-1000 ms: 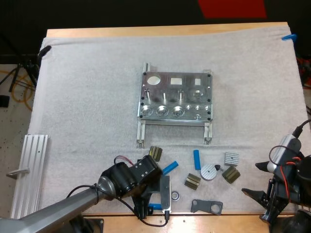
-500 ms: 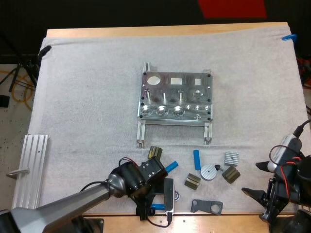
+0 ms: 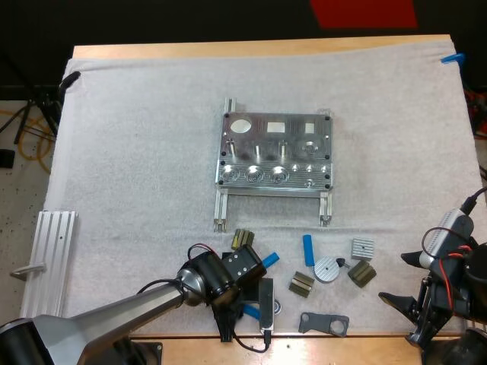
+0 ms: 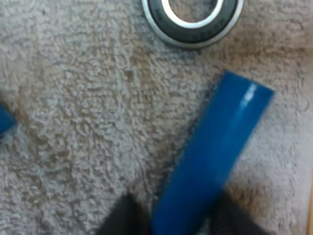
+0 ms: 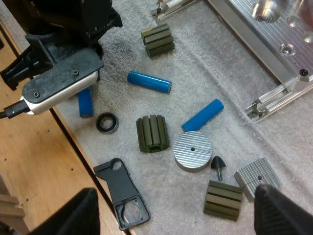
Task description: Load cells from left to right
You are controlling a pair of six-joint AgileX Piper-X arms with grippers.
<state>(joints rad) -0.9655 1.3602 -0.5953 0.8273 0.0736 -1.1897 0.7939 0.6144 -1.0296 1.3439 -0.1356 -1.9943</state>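
Observation:
The metal fixture point(image 3: 275, 152) lies mid-mat with its round cell holes at the left. Blue cylinders lie in front of it: one point(image 3: 266, 260) beside my left arm, one point(image 3: 309, 249) by the silver disc. My left gripper point(image 3: 242, 310) is down at the mat's front edge. In the left wrist view its fingers point(image 4: 126, 215) press on both sides of a third blue cylinder point(image 4: 215, 142), gripper point(image 4: 176, 205) shut on it, near a bearing ring point(image 4: 193, 19). My right gripper point(image 3: 402, 281) waits at the front right, open point(image 5: 177, 192) and away from the parts.
Dark ribbed blocks point(image 3: 302, 283) point(image 3: 362, 274) point(image 3: 243, 239), a round silver disc point(image 3: 329, 269), a silver ribbed block point(image 3: 363, 247) and a black bracket point(image 3: 323, 323) are scattered near the front edge. A silver rail point(image 3: 47, 266) lies at the left of the mat.
My left gripper shifted a little to the right and closed its fingers onto the blue cylinder at the front edge. The right arm has not moved.

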